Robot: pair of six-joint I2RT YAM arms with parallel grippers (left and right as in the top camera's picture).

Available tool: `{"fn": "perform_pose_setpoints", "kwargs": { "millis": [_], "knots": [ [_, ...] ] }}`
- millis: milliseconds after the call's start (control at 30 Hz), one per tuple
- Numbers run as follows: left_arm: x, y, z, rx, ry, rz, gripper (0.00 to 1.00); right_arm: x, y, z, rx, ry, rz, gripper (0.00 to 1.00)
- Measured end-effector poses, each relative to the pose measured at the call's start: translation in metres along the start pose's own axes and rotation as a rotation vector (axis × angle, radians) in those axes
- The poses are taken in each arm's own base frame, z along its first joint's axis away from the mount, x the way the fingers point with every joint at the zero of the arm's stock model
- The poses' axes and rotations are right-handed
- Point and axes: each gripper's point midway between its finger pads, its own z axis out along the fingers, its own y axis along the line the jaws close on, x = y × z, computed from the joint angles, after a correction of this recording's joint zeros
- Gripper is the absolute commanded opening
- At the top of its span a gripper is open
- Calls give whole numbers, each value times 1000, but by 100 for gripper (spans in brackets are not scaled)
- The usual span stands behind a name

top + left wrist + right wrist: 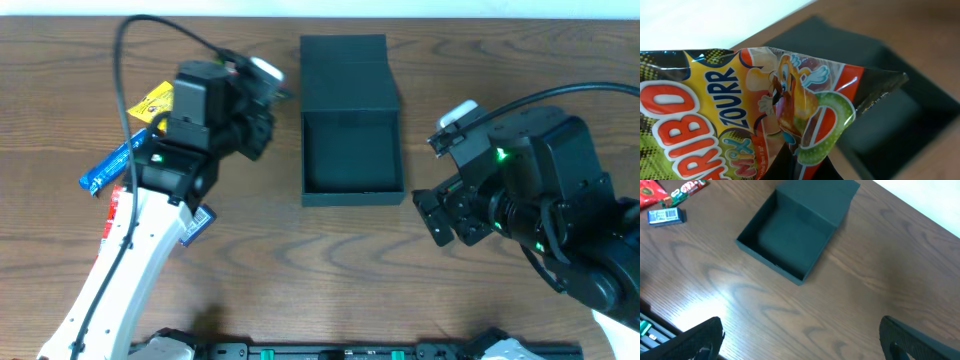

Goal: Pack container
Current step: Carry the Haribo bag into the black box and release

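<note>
We see the wooden table point(300, 270) with the container point(350, 150) open in the middle. Its lid point(345, 65) is folded back on the far side, and nothing lies inside. It is light cardboard and nothing holds it. The right gripper point(800, 325) waits near its right wall, with jaws wide and empty, so we think a push on a wall can slide the container.

The left gripper point(262, 95) is just beside the left wall, not over the cavity. It carries the Haribo Zourr Mix packet point(765, 110). Its fingers are partly hidden behind the packet, but they are closed on it and hold it in the air. If it lets go here, the packet can land on the rim or the table, and the glossy foil can also slip.

2 loose packets, the blue packet point(112, 168) and the yellow packet point(152, 100), lie close to the left arm, and a swing can sweep them.
</note>
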Motion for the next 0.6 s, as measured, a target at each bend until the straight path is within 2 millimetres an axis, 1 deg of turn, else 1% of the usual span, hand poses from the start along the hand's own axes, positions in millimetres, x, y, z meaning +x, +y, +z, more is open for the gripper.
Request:
{"fn": "perform_pose_setpoints", "kwargs": {
  "millis": [133,233,333,467,533,600],
  "knots": [
    [-5,-44,11,170,-31,213,6,1,0,-3,1,-8,1,99],
    [0,-67,25,268,-32,333,6,3,-1,-13,3,-38,4,99],
    [11,-80,42,330,-11,404,6,8,-3,-31,7,-90,10,99],
    [29,-91,67,390,27,470,6,16,-5,-54,12,-159,17,99],
    [37,-95,78,412,44,501,6,21,-5,-62,13,-176,19,99],
    [46,-100,89,438,56,558,6,25,-5,-66,13,-180,19,99]
  ]
}}
